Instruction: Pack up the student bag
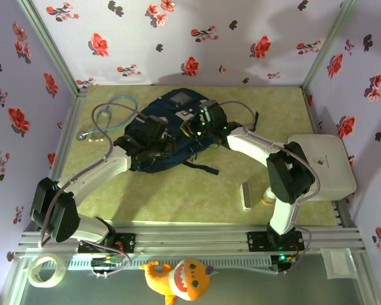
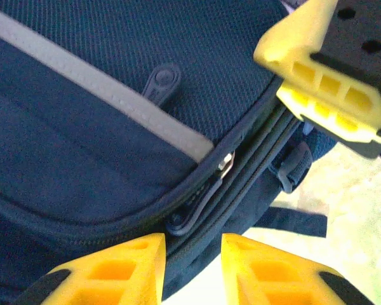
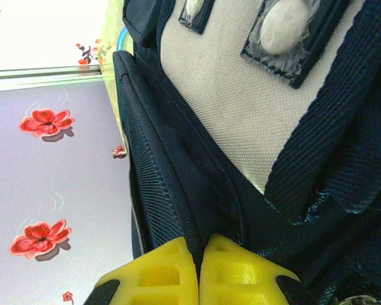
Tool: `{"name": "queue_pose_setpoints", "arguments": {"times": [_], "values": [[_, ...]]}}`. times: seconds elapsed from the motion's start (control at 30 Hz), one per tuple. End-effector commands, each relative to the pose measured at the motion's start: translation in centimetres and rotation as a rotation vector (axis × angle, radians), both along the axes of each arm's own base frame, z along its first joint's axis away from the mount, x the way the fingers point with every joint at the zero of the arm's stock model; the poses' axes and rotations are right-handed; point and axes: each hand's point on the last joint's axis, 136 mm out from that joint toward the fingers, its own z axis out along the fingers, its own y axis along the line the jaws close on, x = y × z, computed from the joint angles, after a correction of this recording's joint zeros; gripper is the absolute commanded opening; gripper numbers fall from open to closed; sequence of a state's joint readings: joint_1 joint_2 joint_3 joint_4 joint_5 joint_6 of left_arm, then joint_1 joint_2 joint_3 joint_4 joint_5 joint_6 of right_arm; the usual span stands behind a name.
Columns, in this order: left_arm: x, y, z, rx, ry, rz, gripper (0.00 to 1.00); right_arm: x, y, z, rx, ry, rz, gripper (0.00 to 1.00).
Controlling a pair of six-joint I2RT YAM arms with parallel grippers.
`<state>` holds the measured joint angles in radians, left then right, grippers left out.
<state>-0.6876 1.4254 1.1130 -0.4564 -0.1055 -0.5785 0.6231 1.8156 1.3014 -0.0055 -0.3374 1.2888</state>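
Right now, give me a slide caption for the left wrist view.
Left gripper, yellow fingers parted, hovers at the dark zipper pull of the grey-striped navy fabric backpack.

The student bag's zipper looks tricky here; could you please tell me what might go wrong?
The open left gripper sits just short of the zipper pull, so closing may catch only bag fabric. The right gripper, shut at the bag's seam, could slip. Both grippers work close together and might collide.

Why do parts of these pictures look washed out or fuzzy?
Left wrist view: the table past the student bag glares white, and the left gripper's fingers are soft. Right wrist view: the upper wall is blown out. Top view: evenly lit.
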Motion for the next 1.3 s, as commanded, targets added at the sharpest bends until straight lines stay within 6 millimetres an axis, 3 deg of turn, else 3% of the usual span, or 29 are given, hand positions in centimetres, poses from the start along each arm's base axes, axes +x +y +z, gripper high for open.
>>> {"name": "queue_pose_setpoints", "arguments": {"times": [0.0,0.2,0.37,0.53,0.77,1.0,1.17,1.27], "values": [[1.4,-0.4,0.8,0.043,-0.054,-0.008,0.28,-0.5,1.7,8.0,0.168,-0.161,0.048,0.00],[1.9,-0.5,-0.7,0.080,-0.025,0.001,0.30,-1.0,2.1,8.6,0.189,-0.160,0.063,0.00],[2.9,-0.4,-0.7,0.128,-0.049,0.022,0.35,-1.6,2.8,9.1,0.213,-0.160,0.088,0.00],[4.1,0.4,-0.5,0.183,-0.082,0.091,0.29,-2.6,3.8,9.7,0.237,-0.166,0.125,0.00],[5.2,0.7,1.3,0.139,-0.132,0.182,0.30,-3.5,4.3,8.8,0.218,-0.161,0.151,0.00],[5.6,-1.3,2.9,-0.042,-0.150,0.190,0.32,-3.7,4.4,8.0,0.206,-0.154,0.158,0.00],[5.6,-0.5,4.0,-0.079,-0.159,0.205,0.36,-3.7,3.8,7.7,0.170,-0.167,0.148,0.00],[4.8,-0.3,4.6,-0.081,-0.159,0.141,0.44,-3.2,3.1,6.9,0.124,-0.176,0.134,0.00]]}}
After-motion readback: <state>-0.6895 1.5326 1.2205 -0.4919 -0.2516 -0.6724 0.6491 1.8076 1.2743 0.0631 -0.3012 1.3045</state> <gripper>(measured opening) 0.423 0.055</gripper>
